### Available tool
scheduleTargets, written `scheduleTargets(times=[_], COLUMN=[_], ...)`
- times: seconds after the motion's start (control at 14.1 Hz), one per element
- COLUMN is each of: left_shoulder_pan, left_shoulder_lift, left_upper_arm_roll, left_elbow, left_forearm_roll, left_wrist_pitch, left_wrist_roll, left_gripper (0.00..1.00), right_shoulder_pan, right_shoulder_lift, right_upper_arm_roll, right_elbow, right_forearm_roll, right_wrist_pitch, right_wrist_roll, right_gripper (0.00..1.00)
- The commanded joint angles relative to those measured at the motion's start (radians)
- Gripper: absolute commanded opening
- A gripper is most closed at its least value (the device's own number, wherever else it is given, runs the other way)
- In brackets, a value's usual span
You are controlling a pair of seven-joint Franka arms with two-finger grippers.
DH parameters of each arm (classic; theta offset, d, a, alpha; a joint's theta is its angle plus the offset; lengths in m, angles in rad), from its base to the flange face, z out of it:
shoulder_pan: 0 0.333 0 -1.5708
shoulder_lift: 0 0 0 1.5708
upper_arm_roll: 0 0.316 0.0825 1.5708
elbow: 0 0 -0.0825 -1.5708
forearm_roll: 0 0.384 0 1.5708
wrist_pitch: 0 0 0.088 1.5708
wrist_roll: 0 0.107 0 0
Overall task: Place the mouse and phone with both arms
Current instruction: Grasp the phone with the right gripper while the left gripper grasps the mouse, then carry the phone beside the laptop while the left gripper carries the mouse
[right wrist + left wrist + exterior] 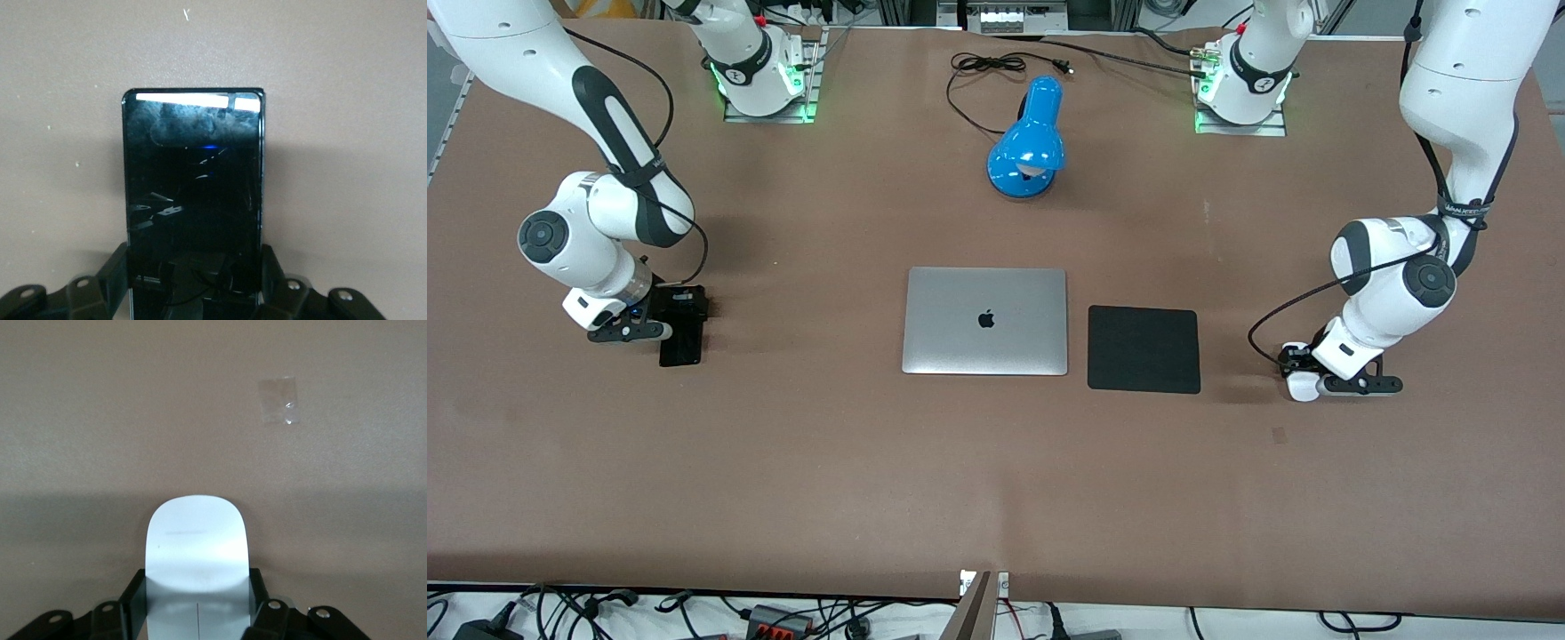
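Closed silver laptop point(985, 321) beside black mat point(1144, 349); blue lamp point(1029, 142) (corded) farther up table point(871, 462).

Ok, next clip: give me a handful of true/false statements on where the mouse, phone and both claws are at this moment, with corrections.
1. The left claw has its fingers on either side of the mouse. True.
2. The phone lies on the laptop. False: it sits between the right claw's fingers, toward the right arm's end of the table.
3. The mouse rests on the black mat. False: it is off the mat, toward the left arm's end.
4. The laptop is shut. True.
5. The blue lamp stands nearer the front camera than the laptop. False: it is farther.
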Motion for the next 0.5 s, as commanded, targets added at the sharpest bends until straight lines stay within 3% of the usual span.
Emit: scheduleTargets(times=[0.0, 0.21, 0.42], left_shoulder_pan=[0.005, 0.002, -0.005], left_shoulder_lift=[-0.042, -0.060, -0.102], left_upper_arm_roll=[-0.007, -0.016, -0.022], left_elbow=[0.007, 0.130, 0.255], left_forearm_roll=[0.019, 0.019, 0.021], left_wrist_pitch=[-0.024, -0.280, -0.500], left_wrist_roll=[0.011, 0.008, 0.010], left_gripper=[0.33, 0.35, 0.35], right_shoulder_pan=[-0.008, 0.035, 0.101], right_shoulder_lift=[-0.007, -0.075, -0.118], right_upper_arm_roll=[0.005, 0.011, 0.036], right_elbow=[-0.001, 0.002, 0.020], right_forearm_roll=[0.000, 0.000, 0.002], right_wrist_pitch=[0.012, -0.003, -0.072], right_wrist_roll=[-0.022, -0.011, 0.124], right_gripper=[0.02, 0.00, 0.00])
